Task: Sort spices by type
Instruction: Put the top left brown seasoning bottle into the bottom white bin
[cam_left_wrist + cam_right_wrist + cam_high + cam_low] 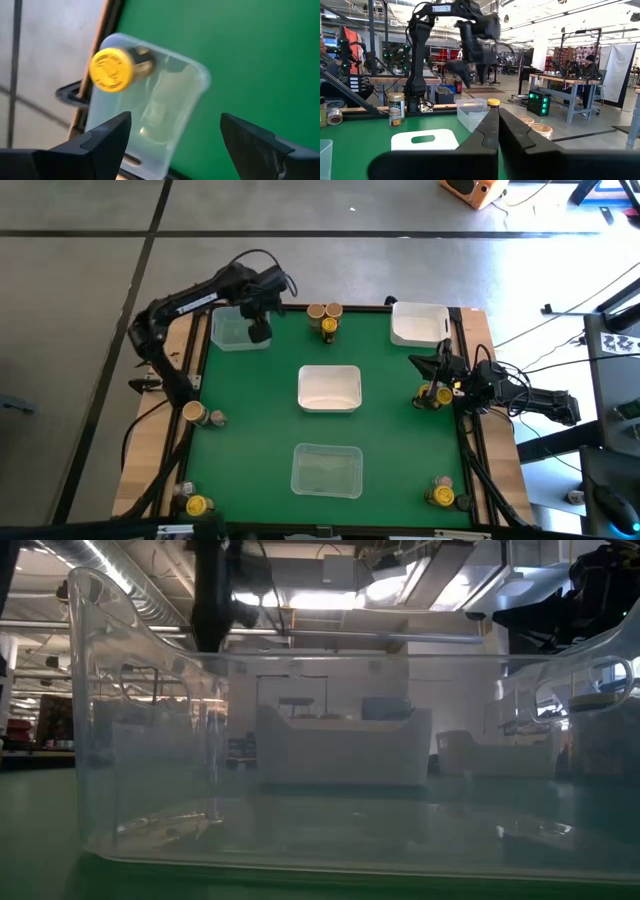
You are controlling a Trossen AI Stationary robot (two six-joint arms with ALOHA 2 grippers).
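From above, 2 clear bins and 2 white bins [329, 388] sit on the green mat; the left gripper [259, 330] hangs over the far-left clear bin [232, 332]. Its wrist view shows a yellow-lidded spice jar [112, 69] beyond its spread fingers, released. The right gripper [498, 116] rests clenched, empty.

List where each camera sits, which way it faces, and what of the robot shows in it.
High: overhead, straight down; both arms, green table.
Low: table height, looking through the near clear bin; a dark arm above.
Left wrist: above the corner clear bin; open left pincer, yellow-lidded jar standing inside.
Right wrist: level across the table; shut right pincer.
Shared: high and left wrist both see the corner clear bin.
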